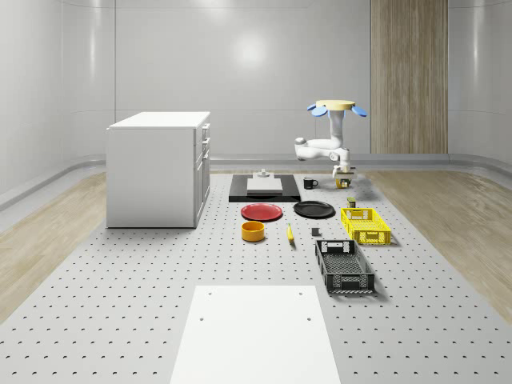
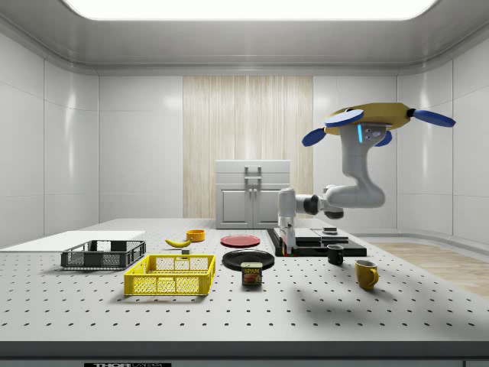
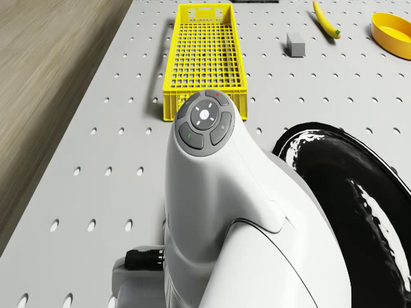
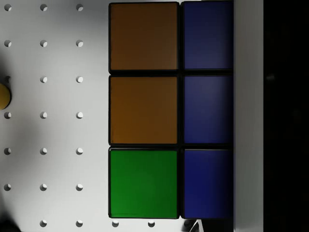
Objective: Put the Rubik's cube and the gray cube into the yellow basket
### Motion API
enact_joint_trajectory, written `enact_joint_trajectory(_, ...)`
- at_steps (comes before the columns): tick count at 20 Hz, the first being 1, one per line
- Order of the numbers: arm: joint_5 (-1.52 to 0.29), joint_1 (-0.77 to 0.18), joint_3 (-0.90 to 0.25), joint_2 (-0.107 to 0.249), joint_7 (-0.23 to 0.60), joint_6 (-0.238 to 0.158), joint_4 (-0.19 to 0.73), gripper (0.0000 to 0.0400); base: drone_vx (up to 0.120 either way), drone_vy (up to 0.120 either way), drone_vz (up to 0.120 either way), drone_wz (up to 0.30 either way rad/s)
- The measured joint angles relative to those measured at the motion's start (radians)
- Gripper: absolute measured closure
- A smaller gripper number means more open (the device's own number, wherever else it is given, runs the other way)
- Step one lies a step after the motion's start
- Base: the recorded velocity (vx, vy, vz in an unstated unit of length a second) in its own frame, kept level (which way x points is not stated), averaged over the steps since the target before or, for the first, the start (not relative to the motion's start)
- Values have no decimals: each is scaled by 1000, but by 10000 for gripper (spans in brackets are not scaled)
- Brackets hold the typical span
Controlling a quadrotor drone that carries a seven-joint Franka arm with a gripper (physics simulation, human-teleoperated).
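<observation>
While the drone point(image 2: 374, 118) hovers above the counter point(image 1: 120, 304), the gripper point(image 2: 287, 243) holds the Rubik's cube point(image 4: 171, 111) clear of the table. The cube is judged rigid, light and smooth-faced; opposite flat faces should be gripped. The fingers are closed on the cube. The gray cube point(image 3: 296, 45) lies beside the yellow basket point(image 3: 204, 58).

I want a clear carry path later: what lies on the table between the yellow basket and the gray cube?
Nothing. In the drone view, only bare perforated table lies between the yellow basket and the gray cube.
</observation>
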State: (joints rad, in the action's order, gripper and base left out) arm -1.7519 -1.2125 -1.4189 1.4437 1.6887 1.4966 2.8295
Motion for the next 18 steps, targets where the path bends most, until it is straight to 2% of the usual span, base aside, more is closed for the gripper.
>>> enact_joint_trajectory(4,5,-2,-1,12,2,11,0,75,120,50,0,0)
enact_joint_trajectory(18,20,-8,-6,48,7,44,-2,75,120,0,0,0)
